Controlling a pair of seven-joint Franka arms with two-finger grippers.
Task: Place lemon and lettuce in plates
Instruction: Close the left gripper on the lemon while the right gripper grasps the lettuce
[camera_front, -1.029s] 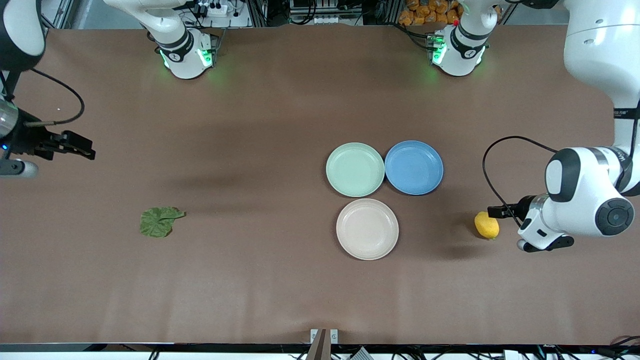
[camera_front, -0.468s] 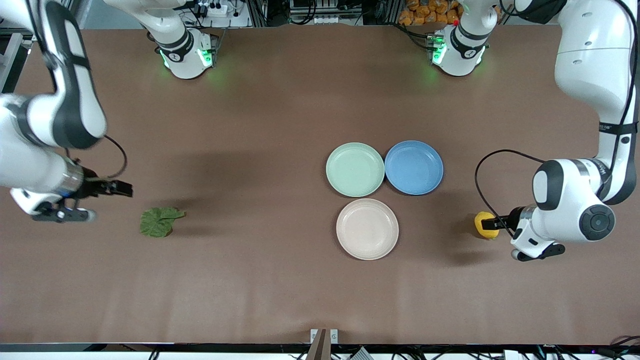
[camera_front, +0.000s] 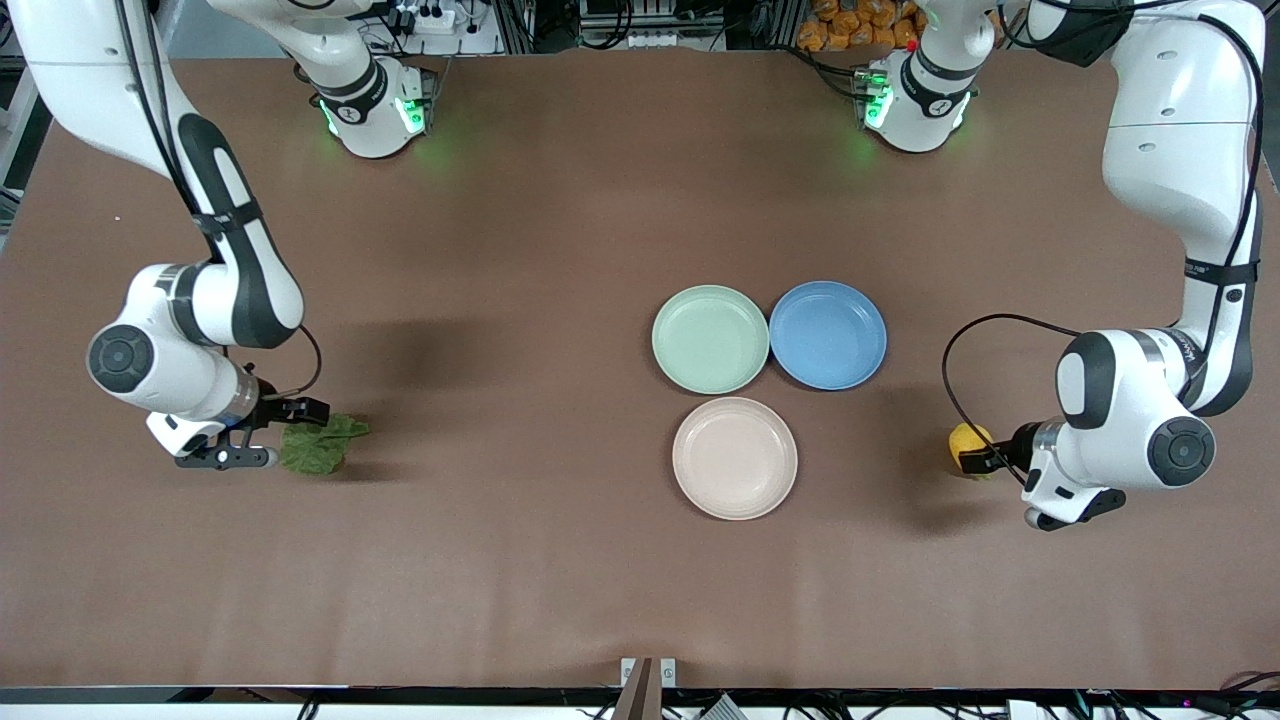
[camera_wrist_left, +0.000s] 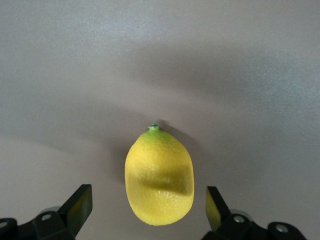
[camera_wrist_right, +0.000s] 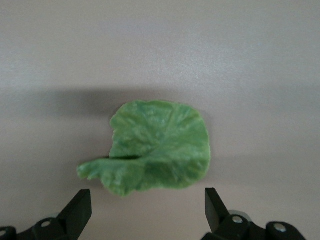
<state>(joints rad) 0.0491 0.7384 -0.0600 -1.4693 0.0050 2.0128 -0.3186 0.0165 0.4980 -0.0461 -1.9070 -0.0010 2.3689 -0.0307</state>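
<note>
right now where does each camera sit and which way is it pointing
Front view: high across the table, facing the bases; shows both arms, the lettuce, lemon and three plates, mint, beige, blue.
Left wrist view: on the left arm's wrist, looking down at the lemon between the open left end effector fingers.
Right wrist view: on the right arm's wrist, looking down at the lettuce past the open right end effector fingers.
Shared: each wrist view shares its item with the front view.

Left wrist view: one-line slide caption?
Left gripper open over the lemon on the brown table, fingers flanking it, not yet closed.
</note>
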